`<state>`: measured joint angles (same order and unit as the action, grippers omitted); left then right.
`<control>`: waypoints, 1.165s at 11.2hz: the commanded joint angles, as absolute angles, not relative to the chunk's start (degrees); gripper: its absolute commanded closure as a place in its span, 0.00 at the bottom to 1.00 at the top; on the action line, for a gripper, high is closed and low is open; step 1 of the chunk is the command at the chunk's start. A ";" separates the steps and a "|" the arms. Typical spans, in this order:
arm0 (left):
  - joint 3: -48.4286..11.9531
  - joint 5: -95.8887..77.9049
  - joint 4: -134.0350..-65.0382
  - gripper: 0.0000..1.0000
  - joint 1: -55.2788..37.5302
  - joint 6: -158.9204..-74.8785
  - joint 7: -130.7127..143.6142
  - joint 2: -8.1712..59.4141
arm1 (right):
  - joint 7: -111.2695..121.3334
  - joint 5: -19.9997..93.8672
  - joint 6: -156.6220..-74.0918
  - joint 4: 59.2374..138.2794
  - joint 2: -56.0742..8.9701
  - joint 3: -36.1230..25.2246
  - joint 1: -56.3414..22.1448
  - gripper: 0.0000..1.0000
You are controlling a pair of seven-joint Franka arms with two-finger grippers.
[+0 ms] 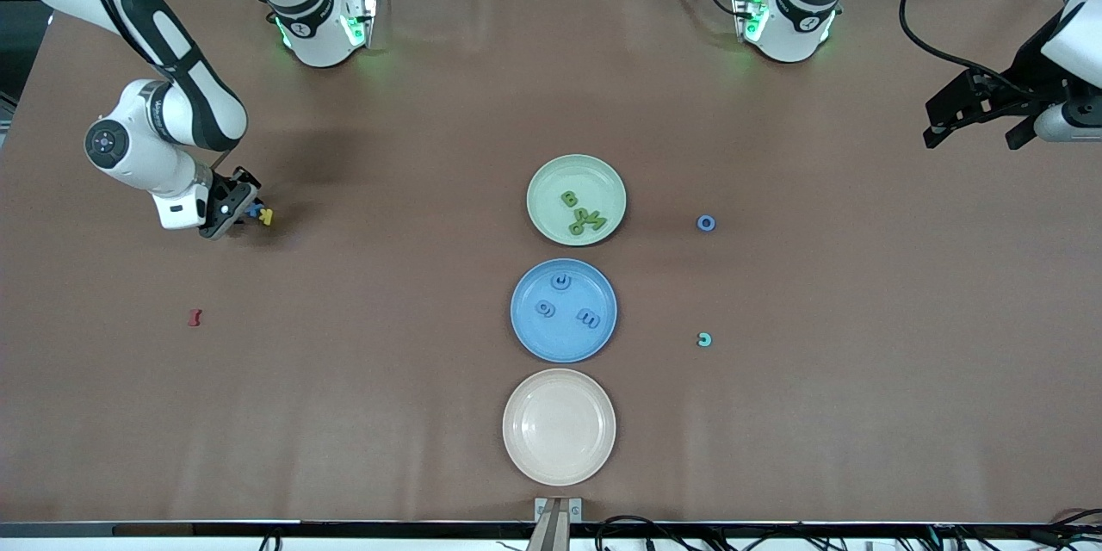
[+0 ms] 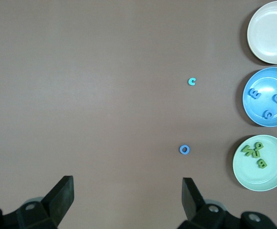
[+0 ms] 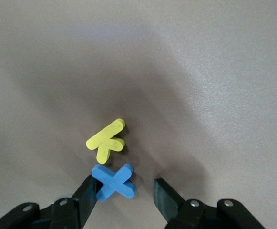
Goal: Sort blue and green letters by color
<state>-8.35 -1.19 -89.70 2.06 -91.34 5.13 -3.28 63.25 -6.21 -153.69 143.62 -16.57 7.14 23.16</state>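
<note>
Letters in blue and green number ten that I can count. Four green letters (image 1: 585, 218) lie piled in the pale green plate (image 1: 544, 188), the one of my three plates farthest from the front camera. Three blue letters (image 1: 565, 302) lie apart from one another in the blue plate (image 1: 525, 331) just nearer the camera, and the cream plate (image 1: 516, 448), nearest the camera, holds none. Two more sit loose on the table (image 1: 775, 413) toward my left arm's end: a blue o (image 1: 706, 223) and, nearer the camera, a teal-blue c (image 1: 704, 339).

One blue x (image 3: 114, 182) lies at my right arm's end, touching a yellow K (image 3: 107, 140). My right gripper (image 3: 124, 196) is down at the table with the x between its fingers (image 3: 87, 195); one finger touches the letter, the other stands clear of it, so the jaws are not clamped. A single dark red letter (image 1: 195, 318) lies nearer the camera, well apart.

My left gripper (image 2: 128, 195) waits high over the left arm's end of the table, its jaws spread wide and holding nothing.
</note>
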 commanded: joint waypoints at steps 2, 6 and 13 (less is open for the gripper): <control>-8.53 -1.32 -89.21 0.00 2.37 -90.18 3.78 -3.78 | 64.25 -6.68 -155.83 144.67 -16.70 7.65 22.51 0.48; -8.96 0.25 -89.30 0.00 2.11 -90.61 3.69 -3.69 | 64.25 -6.59 -155.83 144.49 -16.70 7.73 21.89 0.62; -9.49 0.53 -89.47 0.00 2.11 -91.14 2.82 -3.60 | 63.99 -6.59 -155.74 143.44 -16.09 8.70 21.97 0.75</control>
<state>-9.12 -0.82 -89.69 2.05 -91.40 4.62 -3.29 63.83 -6.49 -154.38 143.58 -16.41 7.75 22.35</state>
